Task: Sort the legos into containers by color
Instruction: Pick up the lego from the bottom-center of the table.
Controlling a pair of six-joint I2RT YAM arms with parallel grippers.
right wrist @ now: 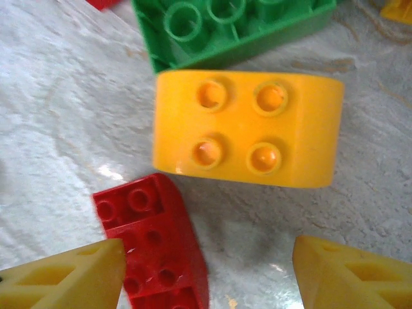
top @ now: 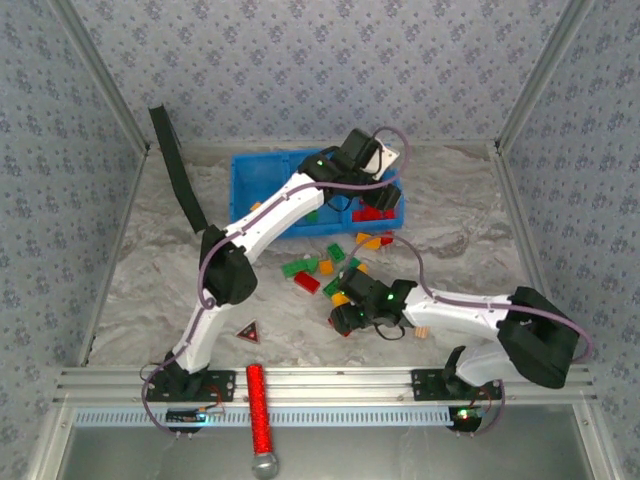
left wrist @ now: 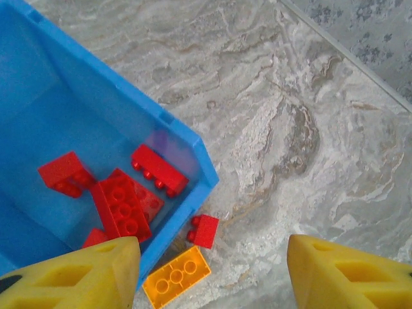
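Looking down the left wrist feed, I've got the left gripper [left wrist: 212,273] spread wide with nothing between its fingers, hanging over the corner of the blue bin [left wrist: 183,135]. A handful of red legos [left wrist: 122,203] lie in that end compartment, and a small red brick [left wrist: 204,230] and an orange brick [left wrist: 177,277] sit on the desk [left wrist: 302,129] just outside the wall. On my right feed the right gripper [right wrist: 209,277] is spread too, pinching nothing, low over the desk with a bigger red brick [right wrist: 158,244] beside one finger, a yellow-orange brick [right wrist: 248,129] just past it and a green brick [right wrist: 225,26] lying underside-up right against that.
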